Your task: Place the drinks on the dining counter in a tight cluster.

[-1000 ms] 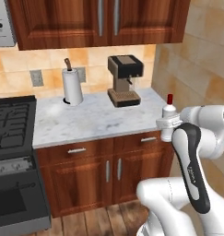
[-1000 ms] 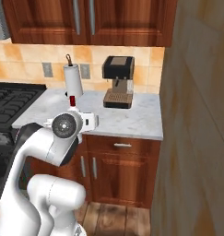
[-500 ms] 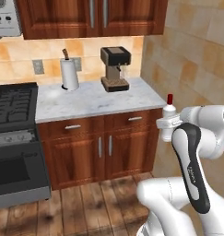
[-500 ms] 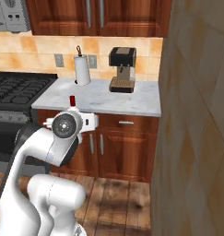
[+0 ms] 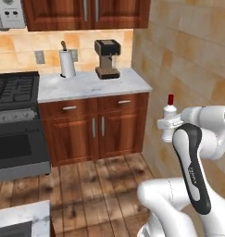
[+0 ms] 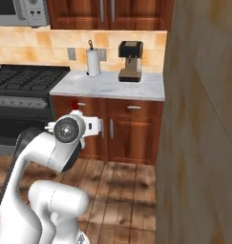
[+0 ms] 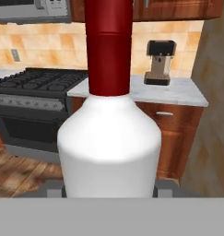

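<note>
Backed away from the marble worktop (image 5: pixel 90 84) with the coffee machine, camera included. Left base view: slim white red-capped bottle (image 5: pixel 168 115) upright, clamped in the fingers (image 5: pixel 166 124). Right base view: red cap (image 6: pixel 74 104) above the wrist. Hand view: bottle (image 7: pixel 109 138) close, long axis upright.

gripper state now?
Gripper: shut on the white bottle, held upright, red cap up.
</note>
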You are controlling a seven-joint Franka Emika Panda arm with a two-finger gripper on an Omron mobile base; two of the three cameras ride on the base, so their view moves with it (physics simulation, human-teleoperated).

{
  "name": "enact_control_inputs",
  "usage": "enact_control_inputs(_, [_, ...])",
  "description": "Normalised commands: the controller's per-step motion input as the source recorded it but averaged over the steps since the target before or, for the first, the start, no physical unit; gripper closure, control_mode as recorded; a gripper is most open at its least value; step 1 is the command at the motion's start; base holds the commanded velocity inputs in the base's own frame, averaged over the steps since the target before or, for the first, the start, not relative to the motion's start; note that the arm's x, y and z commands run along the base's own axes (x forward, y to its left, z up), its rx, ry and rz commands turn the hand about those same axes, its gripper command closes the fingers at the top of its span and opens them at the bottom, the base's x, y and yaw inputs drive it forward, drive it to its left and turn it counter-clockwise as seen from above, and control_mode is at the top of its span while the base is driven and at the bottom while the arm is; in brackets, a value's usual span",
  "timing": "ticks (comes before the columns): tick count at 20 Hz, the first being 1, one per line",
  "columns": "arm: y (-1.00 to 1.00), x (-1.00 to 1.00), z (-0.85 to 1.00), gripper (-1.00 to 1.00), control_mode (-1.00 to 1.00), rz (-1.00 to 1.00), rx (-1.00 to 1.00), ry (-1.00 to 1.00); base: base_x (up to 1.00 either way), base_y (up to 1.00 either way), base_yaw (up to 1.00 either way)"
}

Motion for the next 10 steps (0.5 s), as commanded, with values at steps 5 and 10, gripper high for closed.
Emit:
enact_control_inputs(5, [0.00, 0.00, 0.00, 1.00, 1.00, 0.00, 0.00, 0.00, -0.93, 0.00, -0.02])
enact_control_inputs(10, [0.00, 0.00, 0.00, 1.00, 1.00, 0.00, 0.00, 0.00, -0.94, 0.00, -0.02])
